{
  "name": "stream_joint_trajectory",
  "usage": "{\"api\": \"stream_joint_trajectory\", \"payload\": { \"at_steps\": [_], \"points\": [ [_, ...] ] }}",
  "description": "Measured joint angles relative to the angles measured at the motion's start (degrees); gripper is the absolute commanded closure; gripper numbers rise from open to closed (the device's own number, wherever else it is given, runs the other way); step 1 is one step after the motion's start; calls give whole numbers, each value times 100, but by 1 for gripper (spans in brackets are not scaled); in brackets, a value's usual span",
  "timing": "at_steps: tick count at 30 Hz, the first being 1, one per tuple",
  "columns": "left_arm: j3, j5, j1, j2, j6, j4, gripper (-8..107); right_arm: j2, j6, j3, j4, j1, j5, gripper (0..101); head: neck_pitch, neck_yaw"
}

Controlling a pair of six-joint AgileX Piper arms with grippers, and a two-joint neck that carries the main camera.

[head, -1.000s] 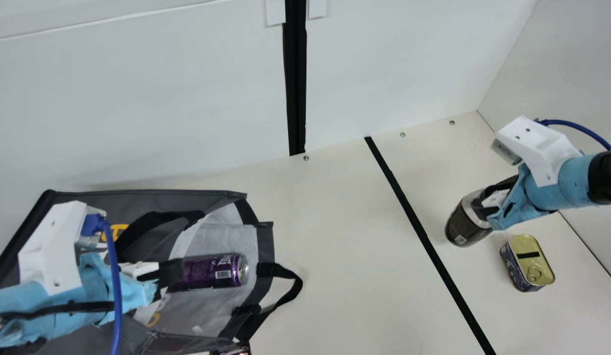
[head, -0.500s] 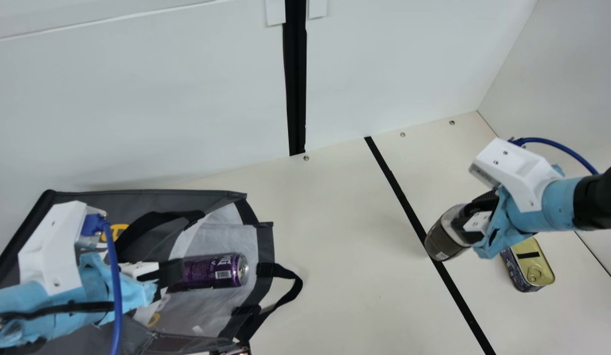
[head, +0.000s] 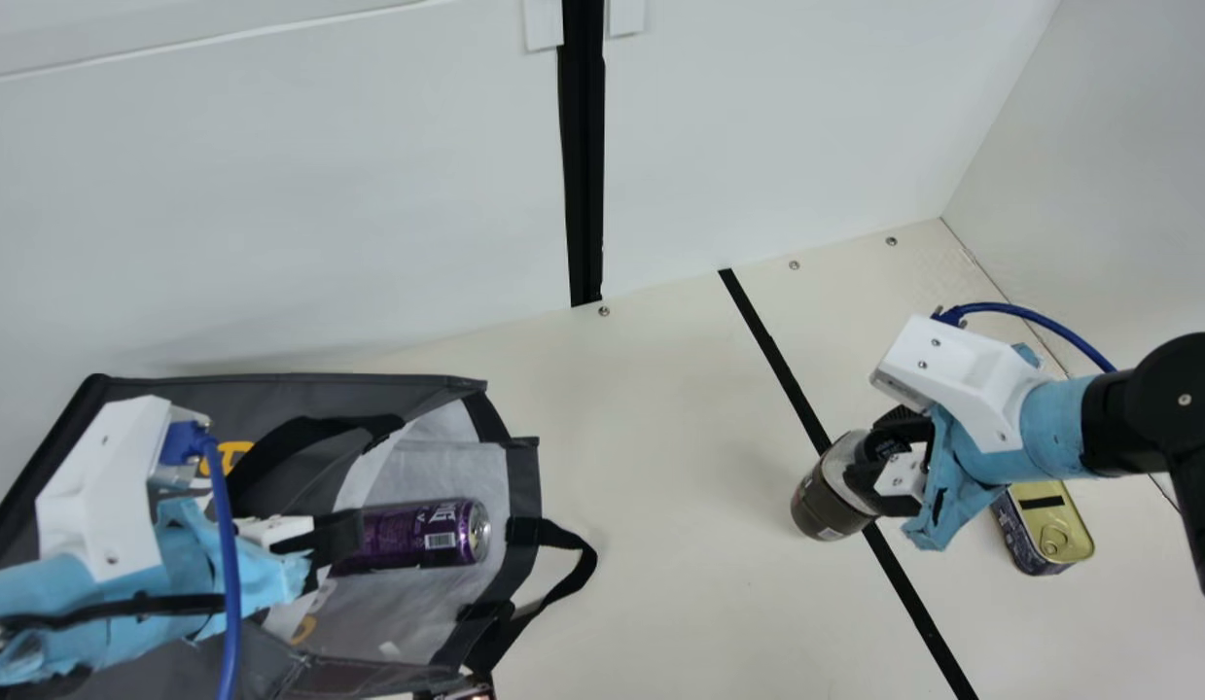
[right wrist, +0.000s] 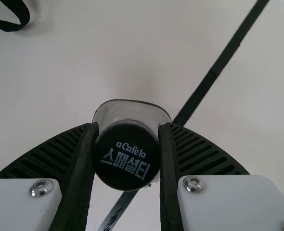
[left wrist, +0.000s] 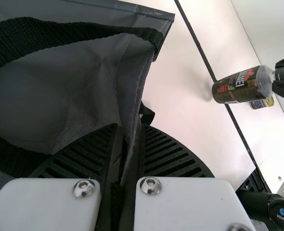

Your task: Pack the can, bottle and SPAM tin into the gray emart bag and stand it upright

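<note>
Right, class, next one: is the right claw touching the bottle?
Touching. The right wrist view shows the right claw closed on the bottle, its two ribbed fingers against opposite sides of the black cap.

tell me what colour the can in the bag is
The can is purple, with a silvery end; the main view shows it best.

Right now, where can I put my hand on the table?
Between the gray bag and black line is a wide bare patch; a smaller one sits past the line, by the back wall. Crowded: the bag, where my left fingers pinch its edge near the can, and the line, where my right fingers hold the bottle near the tin.
</note>
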Motion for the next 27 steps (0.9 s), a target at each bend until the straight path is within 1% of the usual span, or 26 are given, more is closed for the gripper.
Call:
{"api": "stream_joint_trajectory", "payload": {
  "at_steps": [9,14,18,27],
  "points": [
    [0,0,0,0,0,0,107,117,-701,263,666,276,-4,101,0,0],
    [0,0,0,0,0,0,107,102,-883,392,1153,552,-7,101,0,0],
    [0,0,0,0,0,0,107,28,-821,411,1561,870,-7,101,0,0],
    [0,0,0,0,0,0,107,-236,-284,282,2372,1647,18,101,0,9]
  ]
}}
